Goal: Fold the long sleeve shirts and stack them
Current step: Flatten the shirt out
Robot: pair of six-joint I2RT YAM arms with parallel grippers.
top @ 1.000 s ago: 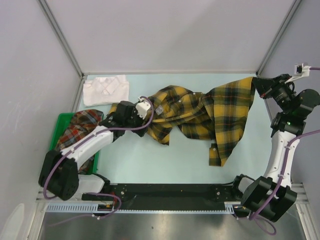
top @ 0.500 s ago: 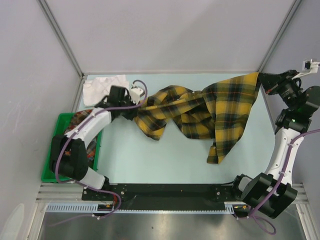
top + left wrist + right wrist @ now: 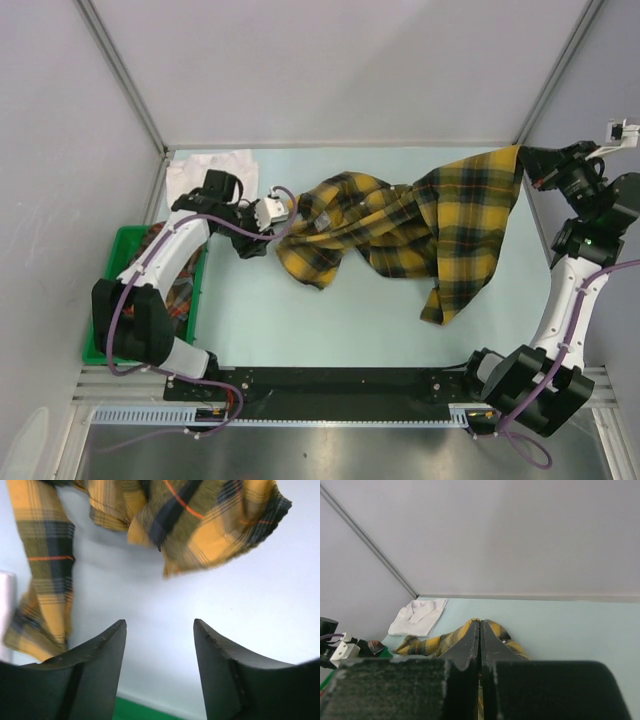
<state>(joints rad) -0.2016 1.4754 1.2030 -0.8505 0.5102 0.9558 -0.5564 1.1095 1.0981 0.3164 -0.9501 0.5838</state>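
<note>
Seen from above, a yellow-and-black plaid shirt (image 3: 400, 220) lies bunched across the middle of the pale bench (image 3: 330, 330). Its far right corner is raised off the surface. The right fingers (image 3: 469, 647) are closed tight on that corner, and yellow cloth shows at their tips in the right wrist view.

The left fingers (image 3: 102, 647) stand apart with nothing between them. Bare bench shows through the gap, and they sit just beside the shirt's left end, with plaid folds hanging ahead of them.

A folded white shirt (image 3: 205, 163) rests in the far left corner of the bench. A green bin (image 3: 118, 245) sits at the left edge. It holds a red plaid shirt (image 3: 182, 292), which is mostly hidden under the left arm.
</note>
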